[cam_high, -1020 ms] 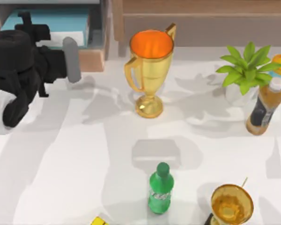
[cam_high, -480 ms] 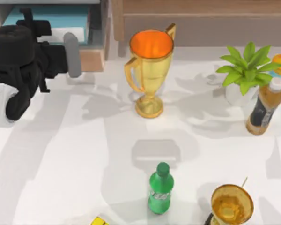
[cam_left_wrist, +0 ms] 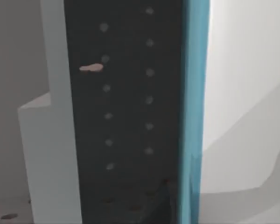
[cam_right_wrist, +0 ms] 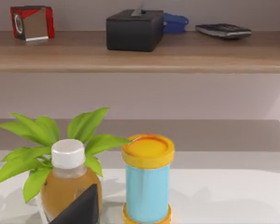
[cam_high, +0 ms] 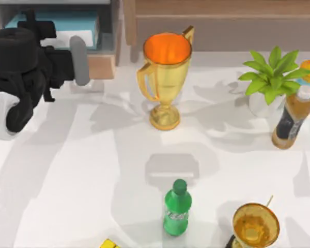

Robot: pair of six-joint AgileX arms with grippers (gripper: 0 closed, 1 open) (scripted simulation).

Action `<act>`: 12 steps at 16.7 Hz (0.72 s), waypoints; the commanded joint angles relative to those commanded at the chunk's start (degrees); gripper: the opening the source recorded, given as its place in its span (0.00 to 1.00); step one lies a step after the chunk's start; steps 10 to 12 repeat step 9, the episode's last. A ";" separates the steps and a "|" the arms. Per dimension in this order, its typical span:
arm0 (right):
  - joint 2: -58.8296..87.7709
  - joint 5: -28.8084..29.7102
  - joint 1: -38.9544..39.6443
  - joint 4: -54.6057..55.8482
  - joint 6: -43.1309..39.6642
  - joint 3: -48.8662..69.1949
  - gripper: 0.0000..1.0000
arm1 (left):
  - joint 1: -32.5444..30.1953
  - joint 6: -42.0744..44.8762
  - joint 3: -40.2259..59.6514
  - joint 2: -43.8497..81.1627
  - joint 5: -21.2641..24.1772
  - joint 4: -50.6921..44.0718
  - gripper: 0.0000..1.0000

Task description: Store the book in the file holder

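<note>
The teal-blue book with white page edges lies inside the grey file holder at the table's back left corner. My left gripper hovers at the holder's front edge, just in front of the book. In the left wrist view the book's teal edge runs along a dark dotted panel, with a pale holder wall beside it. My right arm stays off at the right, its wrist view facing the back shelf.
A gold trophy stands right of the holder. A green bottle and a second trophy sit near the front. A plant, an amber bottle and a yellow-lidded can crowd the right. A wooden shelf lines the back.
My left gripper has shifted slightly toward the back, closer to the file holder, then held nearly still. The book stays in the holder.
</note>
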 joint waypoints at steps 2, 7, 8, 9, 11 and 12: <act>0.00 0.00 0.00 0.00 0.00 0.00 1.00 | 0.00 0.00 0.00 0.00 0.00 0.00 0.90; 0.00 0.00 0.00 0.00 0.00 0.00 1.00 | 0.00 0.00 0.00 0.00 0.00 0.00 1.00; 0.00 0.00 0.00 0.00 0.00 0.00 1.00 | 0.00 0.00 0.00 0.00 0.00 0.00 1.00; 0.00 0.00 0.00 0.00 0.00 0.00 1.00 | 0.00 0.00 0.00 0.00 0.00 0.00 1.00; 0.00 0.00 0.00 0.00 0.00 0.00 1.00 | 0.00 0.00 0.00 0.00 0.00 0.00 1.00; 0.00 0.00 0.00 0.00 0.00 0.00 1.00 | 0.00 0.00 0.00 0.00 0.00 0.00 1.00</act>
